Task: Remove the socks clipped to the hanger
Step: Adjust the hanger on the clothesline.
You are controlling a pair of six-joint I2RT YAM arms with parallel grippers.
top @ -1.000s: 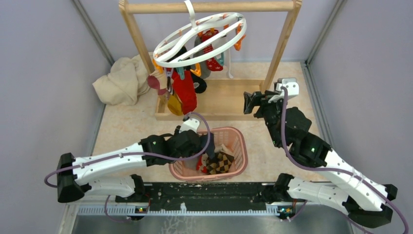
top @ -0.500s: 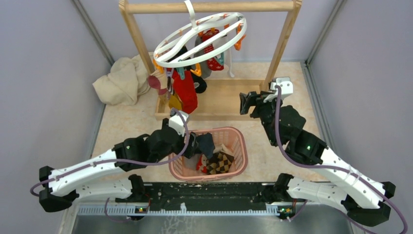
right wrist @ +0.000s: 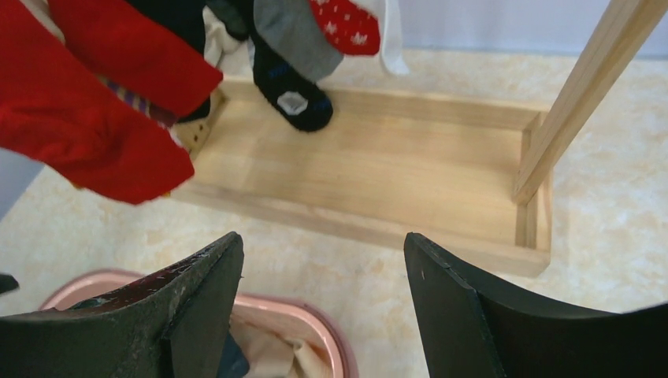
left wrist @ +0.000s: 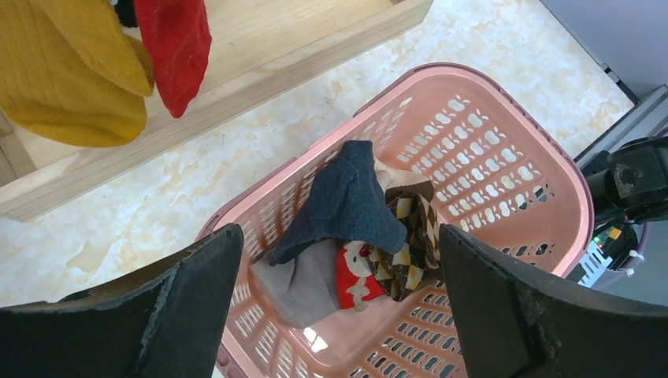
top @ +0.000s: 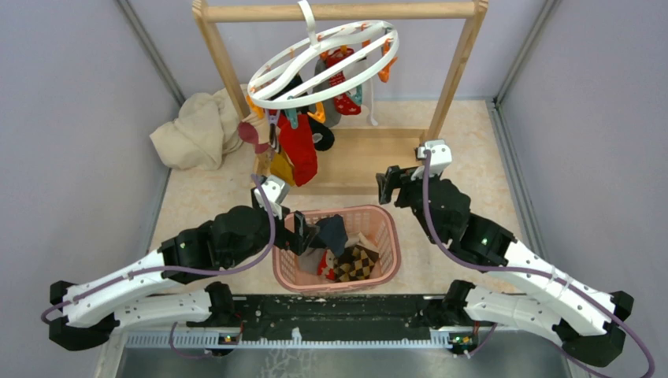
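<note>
- Hanger [top: 256, 90]: white ring, tilted, hooked on the top rail of the wooden frame [top: 339, 11] at the far side of the table [top: 205, 205].
- Socks [top: 299, 150]: red, mustard, black and grey pieces hang clipped beneath the ring, above the frame's base.
- Pink basket [top: 391, 236]: on the table near the arms. It holds a dark sock [left wrist: 350, 201] plus grey, red-patterned and checked ones.
- Left tool [top: 303, 232]: fingers spread wide, empty, over the basket's left rim.
- Right tool [top: 386, 185]: fingers apart, empty, just before the frame's base.
- Beige cloth [top: 193, 130]: far left.
</note>
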